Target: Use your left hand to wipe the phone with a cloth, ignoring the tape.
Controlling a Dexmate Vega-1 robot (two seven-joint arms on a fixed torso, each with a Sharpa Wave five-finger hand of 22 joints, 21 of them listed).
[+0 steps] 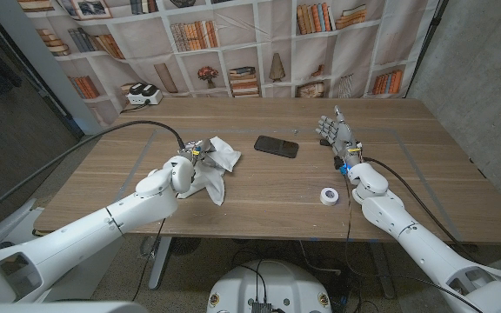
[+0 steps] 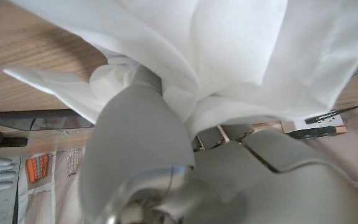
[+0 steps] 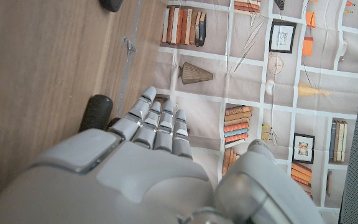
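Observation:
A black phone lies flat near the middle of the wooden table. Just to its left, my left hand grips a crumpled white cloth, whose folds spill toward the phone without touching it. In the left wrist view the cloth bunches over my left hand, and the phone shows as a dark slab beyond it. My right hand stands to the right of the phone, fingers straight, apart and empty; its fingers point toward the backdrop.
A white roll of tape sits near the front edge, beside my right forearm. A small white and black device stands at the table's back left corner. A bookshelf-print backdrop hangs behind the table.

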